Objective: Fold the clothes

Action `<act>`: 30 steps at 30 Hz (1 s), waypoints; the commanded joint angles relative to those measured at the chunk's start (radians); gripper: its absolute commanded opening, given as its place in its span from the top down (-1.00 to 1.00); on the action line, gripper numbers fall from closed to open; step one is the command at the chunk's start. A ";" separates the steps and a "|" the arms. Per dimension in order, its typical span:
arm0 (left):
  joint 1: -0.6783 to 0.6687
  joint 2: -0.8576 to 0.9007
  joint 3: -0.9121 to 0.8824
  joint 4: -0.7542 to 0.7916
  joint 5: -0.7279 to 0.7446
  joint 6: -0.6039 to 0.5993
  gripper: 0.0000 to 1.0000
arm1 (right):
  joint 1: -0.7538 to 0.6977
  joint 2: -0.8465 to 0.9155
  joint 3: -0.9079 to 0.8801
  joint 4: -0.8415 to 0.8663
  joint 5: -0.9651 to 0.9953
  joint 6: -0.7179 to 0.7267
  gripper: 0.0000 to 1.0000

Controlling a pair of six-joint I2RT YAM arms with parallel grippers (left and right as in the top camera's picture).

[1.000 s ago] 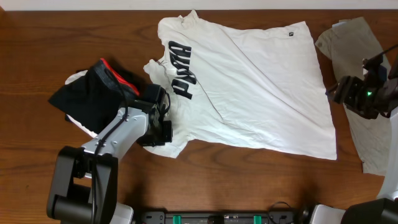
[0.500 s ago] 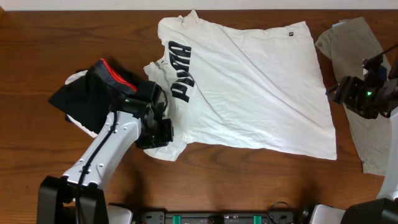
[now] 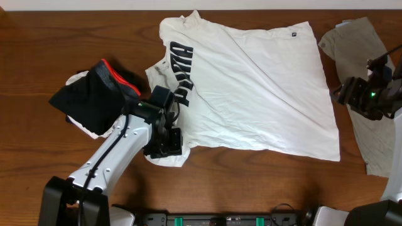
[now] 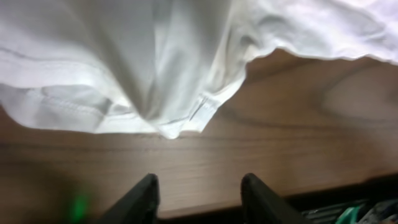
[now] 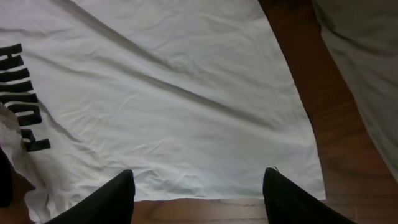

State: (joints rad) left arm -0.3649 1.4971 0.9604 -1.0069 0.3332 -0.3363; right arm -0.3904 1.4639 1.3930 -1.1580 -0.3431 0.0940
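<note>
Cloth covers much of the wooden table (image 3: pixel 38 37). We see the large white T-shirt (image 3: pixel 257 81) lying wrinkled across the middle, and its dark block lettering (image 3: pixel 181 80) runs along the side towards the left arm. Just beside that side sits the black garment (image 3: pixel 85 103) in a bunched heap, with its grey-red waistband (image 3: pixel 116 74) showing along the far edge. The khaki-grey garment (image 3: pixel 361 47) lies at the right end of the table, partly under the right arm, and a strip of bare wood separates it from the shirt.

The left gripper (image 4: pixel 199 202) is at the shirt's near left corner. In its wrist view we find both fingers (image 4: pixel 142 198) spread apart with only bare wood between them. A folded, hemmed tip of the shirt lies just ahead of the fingers, and they hold nothing.

The right gripper (image 5: pixel 196 199) sits by the shirt's right edge, over the gap towards the khaki-grey garment. In its wrist view we see its fingers (image 5: pixel 102 202) set wide apart and empty. The shirt's near hem and a band of table show between them, and the lettering appears at the left margin of that view
</note>
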 commanded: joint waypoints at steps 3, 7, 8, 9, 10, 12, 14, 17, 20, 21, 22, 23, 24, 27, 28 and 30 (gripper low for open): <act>0.009 -0.001 -0.008 -0.047 -0.169 -0.026 -0.15 | 0.007 -0.011 0.006 0.002 0.003 -0.014 -0.29; 0.055 -0.001 -0.008 -0.029 -0.289 -0.045 -0.34 | 0.008 -0.011 0.006 0.001 0.003 -0.013 -0.30; 0.069 -0.001 -0.008 -0.017 -0.307 -0.045 -0.35 | 0.008 -0.011 0.006 0.001 0.003 -0.013 -0.30; 0.088 -0.001 -0.010 0.001 -0.323 -0.044 -0.36 | 0.008 -0.011 0.006 0.001 0.003 -0.013 -0.30; 0.106 -0.001 -0.013 0.021 -0.325 -0.044 -0.36 | 0.008 -0.011 0.006 0.000 0.003 -0.013 -0.30; 0.145 0.000 -0.032 0.065 -0.323 -0.043 -0.36 | 0.008 -0.011 0.006 -0.003 0.003 -0.013 -0.31; 0.178 0.006 -0.060 0.098 -0.323 -0.037 -0.36 | 0.008 -0.011 0.006 -0.006 0.003 -0.013 -0.32; 0.220 0.023 -0.098 0.162 -0.323 0.003 -0.36 | 0.008 -0.011 0.006 -0.005 0.003 -0.013 -0.32; 0.248 0.039 -0.108 0.224 -0.322 0.031 -0.36 | 0.008 -0.011 0.006 -0.002 0.003 -0.013 -0.32; 0.252 0.045 -0.108 0.237 -0.320 0.035 -0.36 | 0.008 -0.011 0.006 -0.002 0.003 -0.013 -0.32; 0.254 0.049 -0.108 0.247 -0.316 0.041 -0.34 | 0.008 -0.011 0.006 -0.003 0.003 -0.013 -0.32; 0.254 0.058 -0.108 0.257 -0.315 0.052 -0.33 | 0.008 -0.011 0.006 -0.003 0.003 -0.013 -0.32; 0.254 0.067 -0.108 0.266 -0.315 0.064 -0.28 | 0.008 -0.011 0.006 -0.005 0.003 -0.013 -0.31; 0.254 0.110 -0.115 0.286 -0.315 0.078 -0.18 | 0.008 -0.011 0.005 -0.009 0.003 -0.013 -0.30; 0.254 0.131 -0.120 0.294 -0.315 0.078 -0.13 | 0.008 -0.011 0.005 -0.010 0.003 -0.013 -0.29; 0.254 0.165 -0.123 0.299 -0.315 0.077 -0.01 | 0.008 -0.011 -0.002 -0.010 0.003 -0.013 -0.29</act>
State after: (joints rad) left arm -0.1139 1.6138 0.8566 -0.7094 0.0292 -0.2840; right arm -0.3904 1.4639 1.3930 -1.1641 -0.3408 0.0940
